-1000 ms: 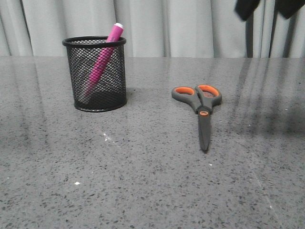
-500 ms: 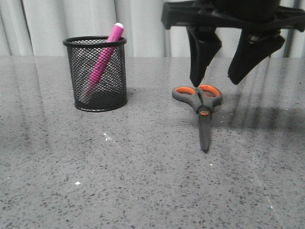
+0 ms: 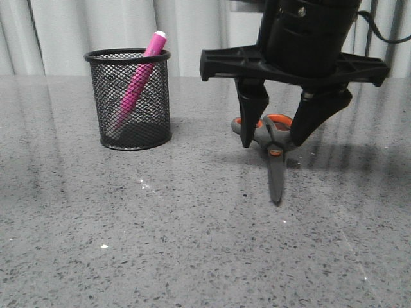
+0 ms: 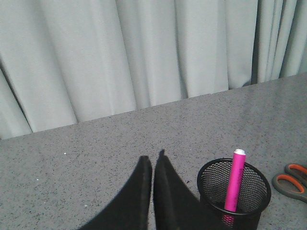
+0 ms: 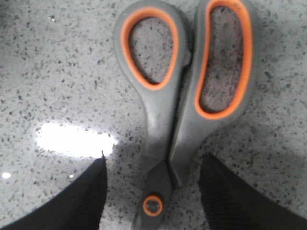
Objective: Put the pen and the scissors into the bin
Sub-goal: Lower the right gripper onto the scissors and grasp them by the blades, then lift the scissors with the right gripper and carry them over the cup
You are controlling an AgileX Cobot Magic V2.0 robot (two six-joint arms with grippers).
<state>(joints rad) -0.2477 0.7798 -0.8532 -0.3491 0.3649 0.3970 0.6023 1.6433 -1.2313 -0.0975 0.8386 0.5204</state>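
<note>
Scissors (image 3: 274,147) lay flat right of the bin (image 3: 129,99); the right gripper (image 3: 275,136) straddled their handles, spread wide, seemingly without contact.

One pen (image 3: 138,80), one scissors (image 3: 273,154), one bin (image 3: 131,102).

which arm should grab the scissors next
Right. The right gripper hangs open with its fingers on either side of the scissors, near the pivot. The left gripper is shut, held up high away from the bin, which already holds the pen.
</note>
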